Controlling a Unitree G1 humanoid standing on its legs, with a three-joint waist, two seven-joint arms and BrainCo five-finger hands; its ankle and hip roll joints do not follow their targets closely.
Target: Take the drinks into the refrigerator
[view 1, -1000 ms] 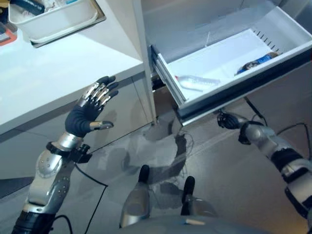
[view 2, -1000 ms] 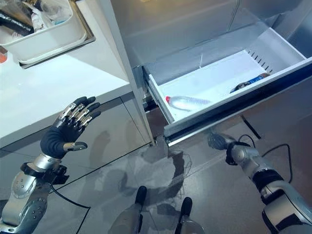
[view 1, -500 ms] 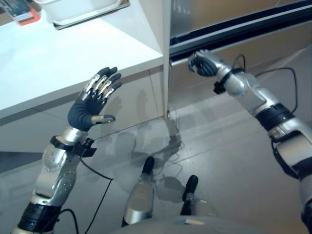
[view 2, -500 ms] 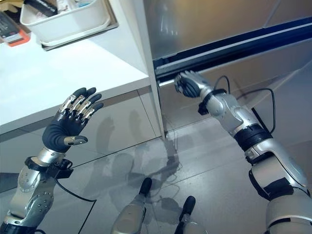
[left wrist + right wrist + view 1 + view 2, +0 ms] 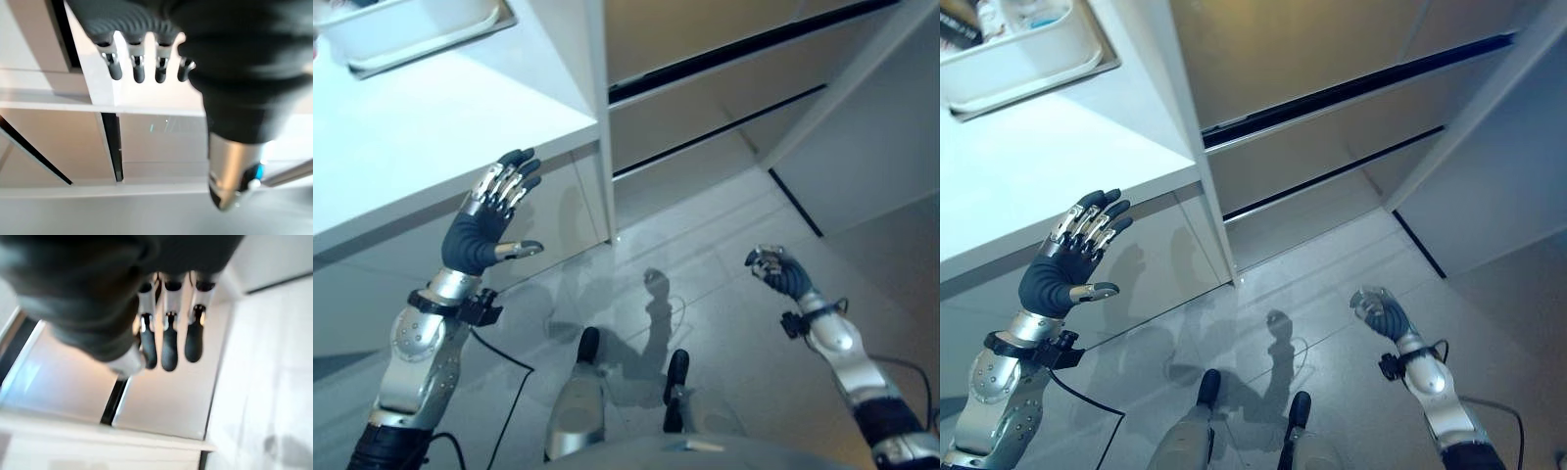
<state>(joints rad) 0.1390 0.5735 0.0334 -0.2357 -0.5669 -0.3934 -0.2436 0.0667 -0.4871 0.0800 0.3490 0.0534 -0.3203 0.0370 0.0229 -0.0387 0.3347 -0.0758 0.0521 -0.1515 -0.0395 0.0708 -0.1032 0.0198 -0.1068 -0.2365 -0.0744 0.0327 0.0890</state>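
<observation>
The refrigerator's drawer fronts (image 5: 724, 88) stand flush and shut behind dark gaps, so whatever they hold is hidden. My left hand (image 5: 480, 230) is raised beside the white counter (image 5: 411, 137), open with fingers spread and holding nothing. In the left wrist view its fingers (image 5: 137, 68) point toward the cabinet's edge. My right hand (image 5: 778, 274) hangs low over the grey floor, well in front of the drawers and apart from them. In the right wrist view its fingers (image 5: 168, 342) are relaxed and empty.
A white tray (image 5: 1018, 59) with several items sits on the counter at the far left. The counter's white side panel (image 5: 1190, 166) borders the refrigerator. A white wall or door (image 5: 871, 147) stands at the right. Grey floor (image 5: 705, 255) lies between.
A second ago the drawer stood open with a bottle lying in it. My right hand pushed it shut, then dropped back low over the floor. The camera has also shifted.
</observation>
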